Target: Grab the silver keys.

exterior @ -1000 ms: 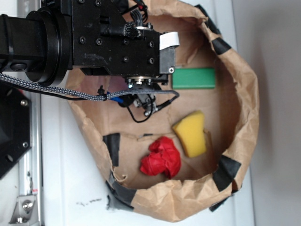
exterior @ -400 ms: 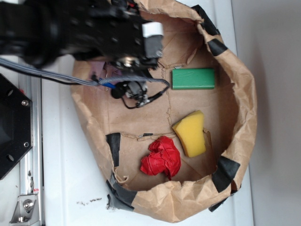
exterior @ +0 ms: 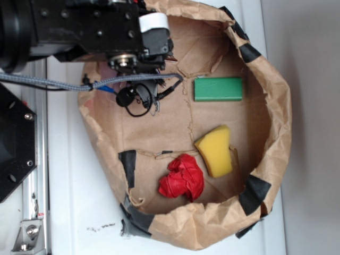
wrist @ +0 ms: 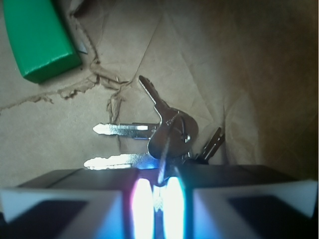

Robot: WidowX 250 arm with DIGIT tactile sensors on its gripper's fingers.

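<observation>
From the exterior view I see the black arm over the upper left of the crumpled brown paper bag [exterior: 276, 106]. The green block [exterior: 218, 88], yellow sponge [exterior: 215, 151] and red wad [exterior: 182, 177] lie well apart from it on the open creased floor. The silver keys are hidden.

On the wrist view my hand [wrist: 154, 201] is pinched nearly together on the ring of the silver keys [wrist: 167, 132]. Their shiny blades fan leftward and upward.
</observation>
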